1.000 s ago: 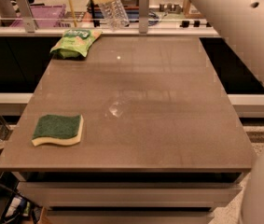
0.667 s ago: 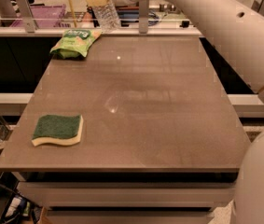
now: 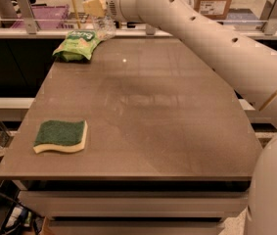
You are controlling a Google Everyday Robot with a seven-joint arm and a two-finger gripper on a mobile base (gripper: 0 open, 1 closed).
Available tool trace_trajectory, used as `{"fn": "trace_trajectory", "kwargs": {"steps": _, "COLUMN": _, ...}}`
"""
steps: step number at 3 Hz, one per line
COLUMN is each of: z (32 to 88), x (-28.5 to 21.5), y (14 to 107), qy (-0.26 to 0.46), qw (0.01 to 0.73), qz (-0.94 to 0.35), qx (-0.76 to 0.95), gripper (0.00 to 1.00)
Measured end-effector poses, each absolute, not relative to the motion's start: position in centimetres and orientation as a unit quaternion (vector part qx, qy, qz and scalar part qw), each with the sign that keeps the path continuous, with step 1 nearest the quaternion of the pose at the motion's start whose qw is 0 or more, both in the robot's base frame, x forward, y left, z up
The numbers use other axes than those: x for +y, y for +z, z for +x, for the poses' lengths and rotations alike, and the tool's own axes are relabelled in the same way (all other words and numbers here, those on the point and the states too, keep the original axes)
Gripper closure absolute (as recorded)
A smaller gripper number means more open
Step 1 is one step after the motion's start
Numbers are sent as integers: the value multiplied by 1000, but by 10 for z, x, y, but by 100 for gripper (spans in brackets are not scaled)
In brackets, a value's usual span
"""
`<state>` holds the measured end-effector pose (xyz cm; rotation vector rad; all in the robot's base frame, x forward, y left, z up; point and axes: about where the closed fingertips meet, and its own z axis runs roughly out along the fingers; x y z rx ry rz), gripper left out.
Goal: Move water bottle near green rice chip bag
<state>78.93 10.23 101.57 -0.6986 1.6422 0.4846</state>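
Jaws at top edge clamping water bottle [image 3: 103, 27], cap cropped, beside green rice chip bag [image 3: 77, 45]

Our gripper [image 3: 98, 8] has gone left and down over the far edge of the table [image 3: 143, 131], with the bottle [image 3: 104, 26] held tight in it. A second ago the bottle was slightly higher, just past the right end of the green bag [image 3: 77, 44]. Now it is low, just beside the bag's right end (we cannot tell if it touches the table). Our white arm [image 3: 201, 33] has swung left too.
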Motion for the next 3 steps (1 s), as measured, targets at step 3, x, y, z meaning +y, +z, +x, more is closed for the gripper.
{"fn": "trace_trajectory", "kwargs": {"steps": 3, "z": 798, "x": 153, "y": 988, "qy": 181, "qw": 638, "qz": -284, "qx": 692, "gripper": 100}}
